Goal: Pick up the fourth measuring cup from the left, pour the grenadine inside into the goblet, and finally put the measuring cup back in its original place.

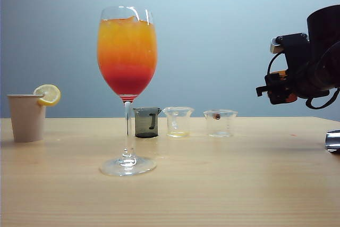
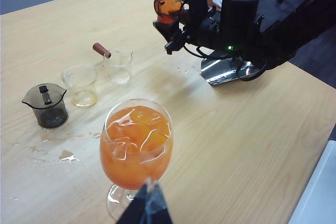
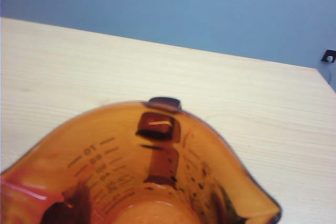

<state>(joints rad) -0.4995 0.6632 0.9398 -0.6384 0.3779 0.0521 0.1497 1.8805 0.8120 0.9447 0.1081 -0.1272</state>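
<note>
- The fourth measuring cup [image 3: 152, 171] is a small see-through beaker tinted orange-brown, with a flared rim, raised measuring marks on its inner wall and a dark tab on the rim.
- Only a film of red clings inside it; I cannot make out any pool of grenadine.
- The cup is up in the air at the right side of the table [image 1: 212, 184], held in the right gripper [image 2: 176, 17], well clear of the wood.
- Its fingers are closed on the cup's wall at a middling width.
- In the left wrist view the cup [image 2: 169, 8] is held close to upright, its mouth facing up.
- The goblet [image 1: 127, 51] stands upright left of centre, orange on top shading to deep red grenadine [image 1: 126, 82] at the bottom of the bowl.
- The left gripper [image 2: 147, 208] hangs well above the table; it is shut.
</note>
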